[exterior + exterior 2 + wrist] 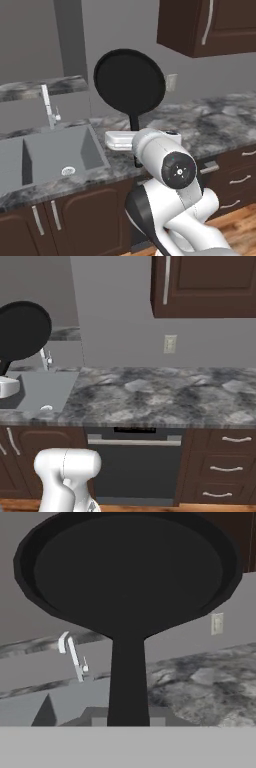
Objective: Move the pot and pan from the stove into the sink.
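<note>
1. Nearest to us is the robot's white arm (170, 175). It bends up from the floor in front of the dark brown cupboards (75, 220).
2. At the end of the arm is the gripper (136, 145). Its tips are hard to see, but it looks pressed tight on the straight black handle of the pan (130, 82). In the hand view the handle runs right down to the bottom, where the tips would be.
3. The pan is up in the air, not on anything. It stands on its edge with the handle pointing down and the round part up high. I think it is held by the handle because that is the thin part the gripper can squeeze.
4. Under and just to the left of the pan is the sink (30, 160). It is a grey box set down into the speckled counter (165, 396).
5. A thin silver tap (49, 107) stands behind the sink. The pan is near it, so it must not bump it on the way down.
6. The pan is lifted high so it can pass over the counter edge. I think it next needs to move left and go down into the sink.
7. Farthest away is the grey wall with a small white socket (170, 344).
</note>
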